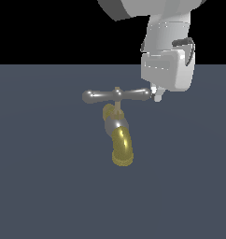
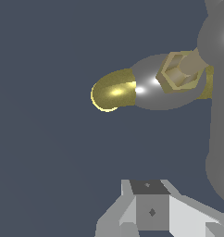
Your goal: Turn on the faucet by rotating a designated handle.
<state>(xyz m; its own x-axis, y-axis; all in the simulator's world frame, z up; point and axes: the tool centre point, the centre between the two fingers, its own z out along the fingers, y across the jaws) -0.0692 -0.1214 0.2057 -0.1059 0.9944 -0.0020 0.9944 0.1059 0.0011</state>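
Observation:
The faucet stands on the floor, its curved brass-yellow spout pointing toward the camera below a grey body. On top lies the handle, a silver crossbar with rounded ends on a thin brass stem. My gripper hangs just off the handle's end on the exterior view's right, fingertips level with the bar and close to or touching it. In the wrist view the spout, the brass nut and the blurred grey handle show, with my gripper shut and empty.
A flat dark blue-grey floor spreads around the faucet, ending at a black background behind. The arm's white wrist housing hangs above the handle's end on the exterior view's right.

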